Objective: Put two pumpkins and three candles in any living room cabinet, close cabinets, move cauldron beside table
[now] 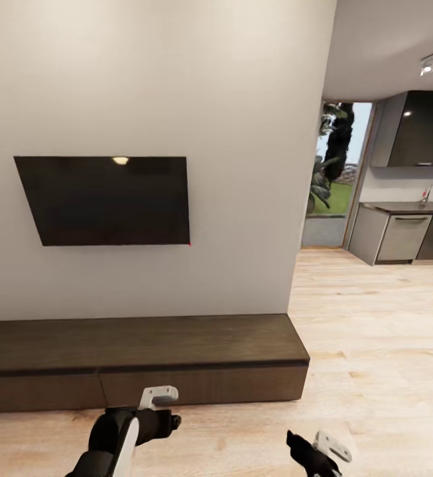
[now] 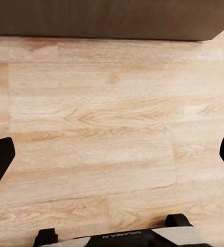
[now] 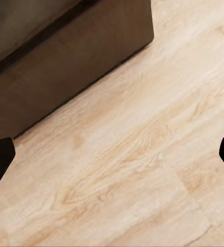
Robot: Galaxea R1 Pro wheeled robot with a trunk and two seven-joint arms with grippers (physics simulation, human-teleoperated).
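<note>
A pale wall with a television (image 1: pixel 107 200) backs the closed cabinet (image 1: pixel 136 361), running crosswise just ahead; the left gripper (image 1: pixel 166 407) hangs nearer than the right gripper (image 1: pixel 312 447), both spread wide, empty.

Light wood plank floor (image 1: pixel 375 344) — the long, low dark-brown cabinet (image 1: pixel 143 361) stands directly on it against the wall, drawer fronts shut.

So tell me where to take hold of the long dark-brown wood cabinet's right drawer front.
Probably the top edge of the dark-brown cabinet's right drawer front, from the front: it is flat and handleless, and the dark gap under the top slab looks like the only purchase.
</note>
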